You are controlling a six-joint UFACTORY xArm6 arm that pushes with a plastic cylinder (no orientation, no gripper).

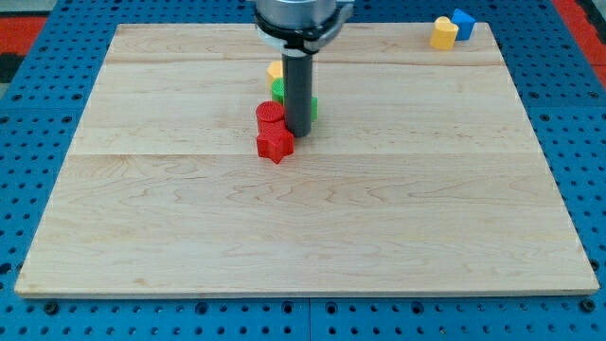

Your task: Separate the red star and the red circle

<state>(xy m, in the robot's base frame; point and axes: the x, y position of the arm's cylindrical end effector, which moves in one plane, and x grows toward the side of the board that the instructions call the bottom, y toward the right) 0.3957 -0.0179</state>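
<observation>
The red star [275, 144] lies near the middle of the wooden board [303, 218], a little left of centre. The red circle [270, 115] sits just above it, and the two touch. My tip [298, 133] is down on the board right beside them, at the right edge of the red circle and the upper right of the red star. The rod hides part of what lies behind it.
A green block [280, 92] and a yellow block [275, 70] sit just above the red circle, partly hidden by the rod. A yellow block [443, 33] and a blue block [462, 23] stand at the board's top right corner.
</observation>
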